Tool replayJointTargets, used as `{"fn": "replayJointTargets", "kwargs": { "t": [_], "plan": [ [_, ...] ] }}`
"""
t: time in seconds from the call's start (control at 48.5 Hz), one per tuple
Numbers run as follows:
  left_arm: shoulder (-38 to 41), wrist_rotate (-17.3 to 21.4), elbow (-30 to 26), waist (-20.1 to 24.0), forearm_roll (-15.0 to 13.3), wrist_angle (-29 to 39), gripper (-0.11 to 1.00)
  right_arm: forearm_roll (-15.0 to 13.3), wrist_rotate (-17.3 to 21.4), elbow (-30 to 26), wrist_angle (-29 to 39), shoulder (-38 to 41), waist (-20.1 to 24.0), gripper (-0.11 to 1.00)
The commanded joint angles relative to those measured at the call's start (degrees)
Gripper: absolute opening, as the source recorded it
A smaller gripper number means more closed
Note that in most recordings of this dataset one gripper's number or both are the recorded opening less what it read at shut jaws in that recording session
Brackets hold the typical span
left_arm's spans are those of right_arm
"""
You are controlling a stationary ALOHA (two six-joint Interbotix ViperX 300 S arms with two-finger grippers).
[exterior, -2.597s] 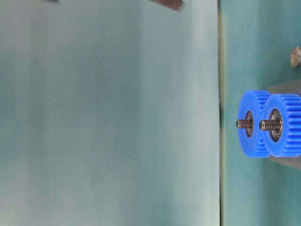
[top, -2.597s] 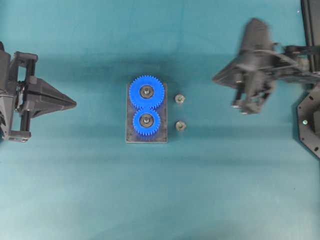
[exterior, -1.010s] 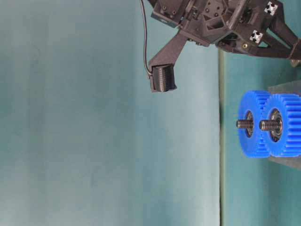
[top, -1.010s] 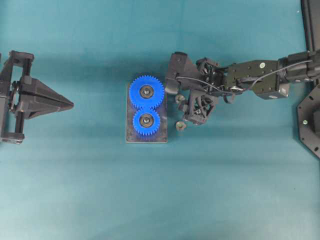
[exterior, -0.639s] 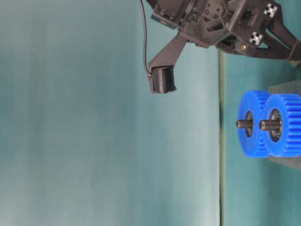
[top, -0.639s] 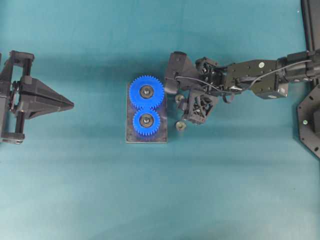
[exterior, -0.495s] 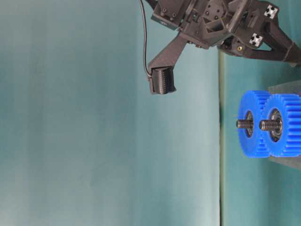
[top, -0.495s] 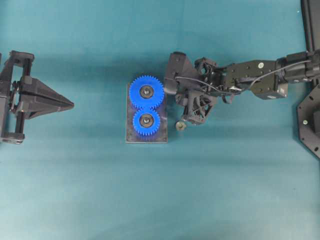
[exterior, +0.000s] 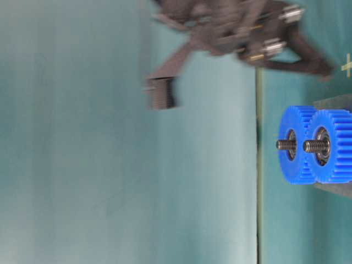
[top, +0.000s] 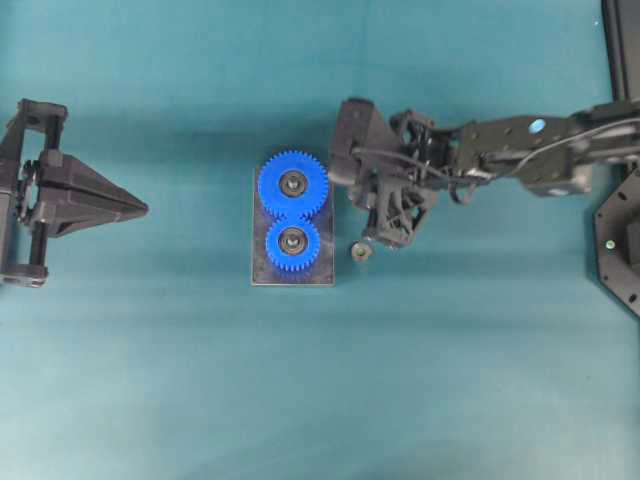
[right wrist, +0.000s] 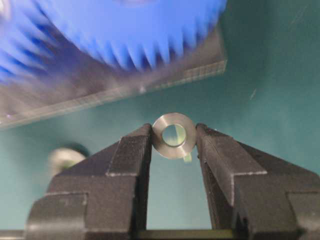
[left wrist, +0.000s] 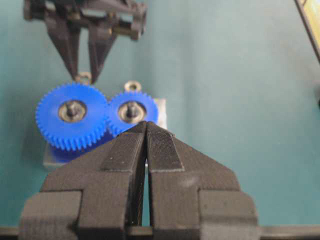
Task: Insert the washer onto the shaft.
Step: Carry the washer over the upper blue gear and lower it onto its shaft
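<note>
A washer (right wrist: 174, 135) is pinched edge-on between the two black fingers (right wrist: 127, 155) of the right gripper (right wrist: 174, 137), at the centre of the right wrist view, with its hole facing the camera and teal table (right wrist: 260, 65) seen below it. Across the upper part of that view the teeth of a large blue gear (right wrist: 135, 25) and the edge of a grey base plate (right wrist: 115, 90) are seen, blurred. A second washer (right wrist: 64, 159) is seen lying on the table at the left of that view.

In the overhead view, the right gripper (top: 372, 205) is placed just right of the upper gear (top: 294, 184), and the second washer (top: 361, 252) lies just right of the base plate (top: 262, 275), level with the smaller gear (top: 293, 242). A threaded shaft (exterior: 285, 144) is seen projecting from each gear in the table-level view.

The left gripper (top: 140, 208) is held at the left edge of the overhead view, well apart from the gears, with its jaws pressed together on nothing.
</note>
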Motion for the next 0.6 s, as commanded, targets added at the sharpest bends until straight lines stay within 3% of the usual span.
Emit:
{"fn": "replayJointTargets", "kwargs": {
  "t": [0.0,0.268,0.577],
  "plan": [
    [0.0,-0.1,-1.4,-0.1,0.2,-0.5,0.0,0.1,-0.1,-3.6,3.4,-3.3,0.7,0.31],
    [-0.1,-0.1,-2.7,-0.1,0.2,-0.6,0.0,0.0,-0.4,-11.0,9.4,-1.7,2.0,0.31],
    [-0.2,-0.1,-3.0,-0.2,0.1,-0.6,0.0,-1.8,-1.1,-16.5,9.9,3.6,2.1,0.31]
  ]
}}
